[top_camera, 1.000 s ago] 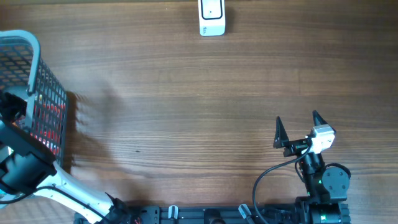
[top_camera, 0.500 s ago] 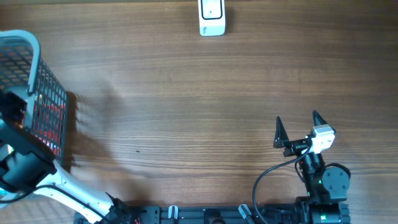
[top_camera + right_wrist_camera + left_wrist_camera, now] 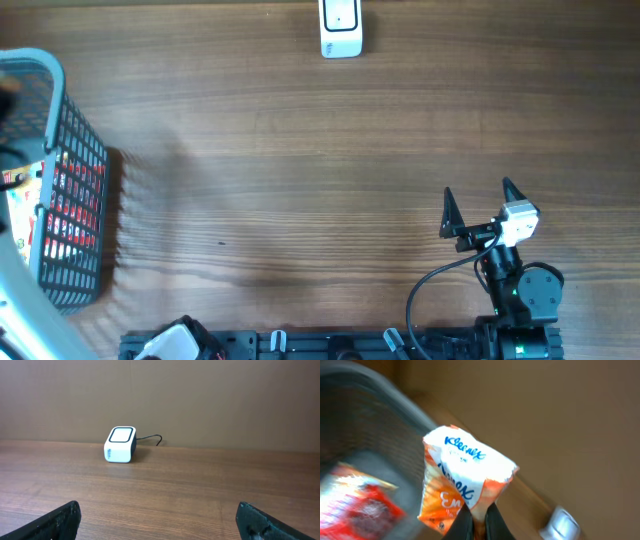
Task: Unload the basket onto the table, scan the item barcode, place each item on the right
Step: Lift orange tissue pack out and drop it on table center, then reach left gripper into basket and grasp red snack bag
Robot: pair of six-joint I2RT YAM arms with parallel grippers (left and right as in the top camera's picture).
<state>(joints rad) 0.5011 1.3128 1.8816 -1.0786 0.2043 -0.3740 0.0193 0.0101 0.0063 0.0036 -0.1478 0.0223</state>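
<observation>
The item is a white and orange Kleenex tissue packet (image 3: 462, 477). My left gripper (image 3: 479, 521) is shut on the packet's lower edge and holds it in the air beside the basket; the view is blurred by motion. In the overhead view the left arm shows only as a blur at the left edge. The white barcode scanner (image 3: 341, 30) stands at the table's far edge, and also shows as the small white box (image 3: 120, 444) in the right wrist view. My right gripper (image 3: 479, 192) rests near the front right, open and empty (image 3: 157, 510).
A grey mesh basket (image 3: 78, 150) stands at the table's left edge with red packets (image 3: 72, 205) inside; its rim (image 3: 375, 387) fills the left of the left wrist view. A cable runs from the right arm's base (image 3: 525, 295).
My left gripper has shut on the tissue packet and lifted it out of the basket. The left arm has swung away from the overhead view. The right arm has not moved.
</observation>
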